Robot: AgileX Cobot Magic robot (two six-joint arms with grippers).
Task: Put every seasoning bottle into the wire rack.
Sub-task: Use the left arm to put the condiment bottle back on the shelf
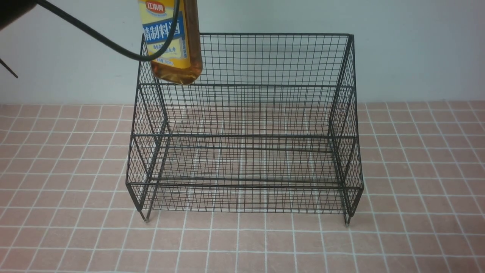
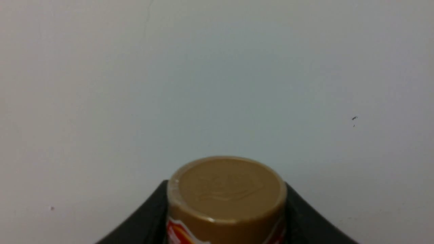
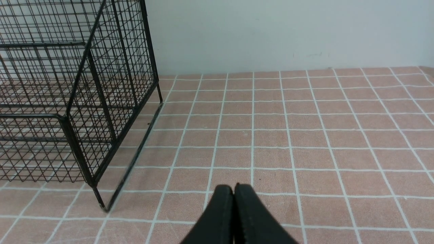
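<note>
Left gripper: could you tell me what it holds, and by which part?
The left gripper holds the seasoning bottle by its top, at the gold cap.

Pink tiled surface [image 1: 416, 170] with white grout lines, plain pale wall [image 1: 416, 49] behind it.

On my left I see the dark, matte black left arm housing [image 1: 11, 9], and a smooth, round black cable [image 1: 94, 36] trails from it in a long curve. The left gripper [image 2: 225, 189] has matte black fingers [image 2: 142, 223] whose edges flare outward. The right gripper [image 3: 234, 191] has two tapered black fingers with rounded tips.
</note>
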